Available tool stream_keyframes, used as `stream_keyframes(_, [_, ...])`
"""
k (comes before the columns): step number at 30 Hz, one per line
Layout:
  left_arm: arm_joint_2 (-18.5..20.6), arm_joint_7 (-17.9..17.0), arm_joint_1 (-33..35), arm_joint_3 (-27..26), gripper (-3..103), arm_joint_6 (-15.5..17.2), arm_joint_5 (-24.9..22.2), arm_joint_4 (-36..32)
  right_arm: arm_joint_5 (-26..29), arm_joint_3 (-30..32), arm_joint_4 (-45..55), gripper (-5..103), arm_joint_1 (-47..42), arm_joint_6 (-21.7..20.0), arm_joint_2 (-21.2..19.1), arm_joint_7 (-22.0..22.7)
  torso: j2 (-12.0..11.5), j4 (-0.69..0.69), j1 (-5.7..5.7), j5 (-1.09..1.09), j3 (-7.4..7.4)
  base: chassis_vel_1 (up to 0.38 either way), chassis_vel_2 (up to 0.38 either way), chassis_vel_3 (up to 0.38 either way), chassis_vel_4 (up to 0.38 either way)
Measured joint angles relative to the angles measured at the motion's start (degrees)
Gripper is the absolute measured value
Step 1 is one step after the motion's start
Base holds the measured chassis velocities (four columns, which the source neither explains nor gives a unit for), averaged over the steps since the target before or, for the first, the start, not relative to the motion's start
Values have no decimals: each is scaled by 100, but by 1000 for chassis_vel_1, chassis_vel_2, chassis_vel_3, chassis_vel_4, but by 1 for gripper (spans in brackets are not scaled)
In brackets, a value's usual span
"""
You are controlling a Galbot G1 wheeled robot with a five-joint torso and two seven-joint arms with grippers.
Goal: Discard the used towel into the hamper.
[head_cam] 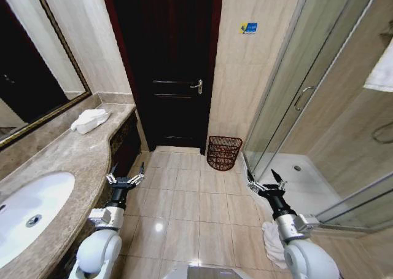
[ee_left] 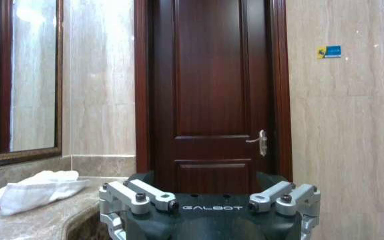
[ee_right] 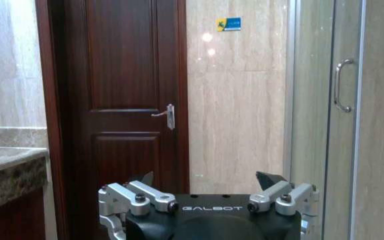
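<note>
A crumpled white towel (head_cam: 90,120) lies at the far end of the marble counter (head_cam: 73,153), beside the mirror; the left wrist view has the towel (ee_left: 38,191) on the counter edge. The hamper (head_cam: 223,152), a reddish-brown wire basket, stands on the floor against the wall between the dark door and the shower. My left gripper (head_cam: 126,174) hangs open over the floor tiles just off the counter's front, well short of the towel. My right gripper (head_cam: 266,182) is open too, near the shower sill and nearer to me than the hamper. Both hold nothing.
A sink (head_cam: 27,205) is set in the counter at near left. The dark wooden door (head_cam: 166,64) is closed straight ahead. Glass shower panels (head_cam: 307,101) line the right side. A white cloth (head_cam: 273,239) lies on the floor by my right arm.
</note>
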Motion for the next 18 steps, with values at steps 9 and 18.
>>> stream_keyframes(9, [2, -11, 39, -2, 100, 57, -1, -77, 7, -1, 12, 100, -34, 10, -6, -39, 0, 0, 0, 0, 0, 0, 0, 0, 0])
stream_keyframes(18, [-20, -14, 24, -11, 100, 58, -7, -44, -13, -9, 86, 100, -156, -16, -3, -48, 0, 0, 0, 0, 0, 0, 0, 0, 0])
